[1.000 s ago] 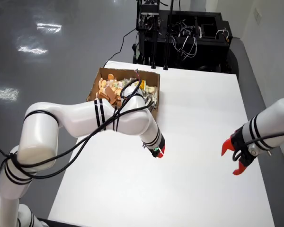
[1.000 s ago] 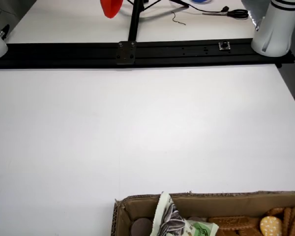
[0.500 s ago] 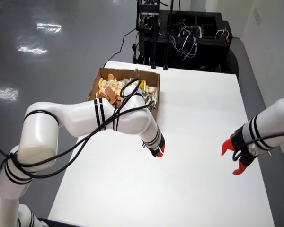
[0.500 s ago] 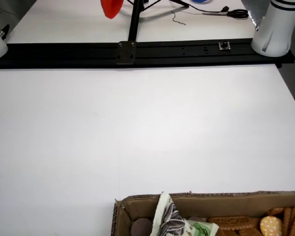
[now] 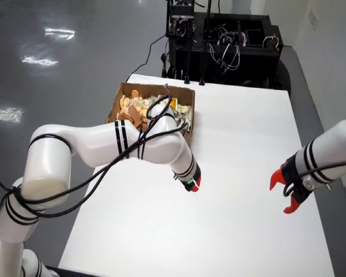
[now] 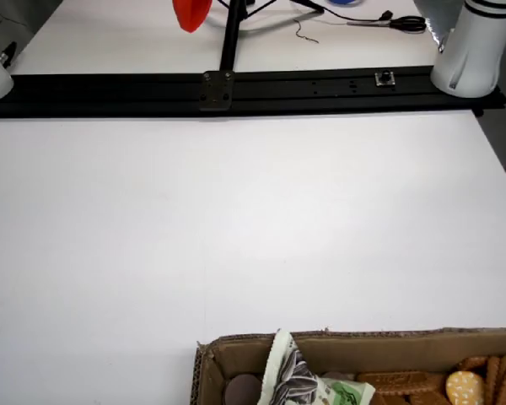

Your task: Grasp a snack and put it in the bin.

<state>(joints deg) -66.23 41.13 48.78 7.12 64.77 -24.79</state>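
Note:
A brown cardboard box (image 5: 155, 86) stands at the far left of the white table in the view from above, full of snack packets (image 5: 135, 109). The low view across the table shows the box's far wall (image 6: 388, 339), a white and green packet (image 6: 299, 381) and round biscuits (image 6: 464, 388). The left arm reaches past the box. Its gripper (image 5: 194, 183) hangs just above the table's middle, clear of the box. Only one red tip with no gap shows, and nothing is between the fingers. That tip (image 6: 191, 14) also dips in at the top edge of the low view.
A second arm enters from the right, its red-fingered gripper (image 5: 281, 197) spread open over the table's right edge. A black rail (image 6: 304, 84) with a stand pole (image 6: 229, 34) and an arm base (image 6: 472, 46) lines one table end. A black equipment rack (image 5: 230, 40) stands behind the other.

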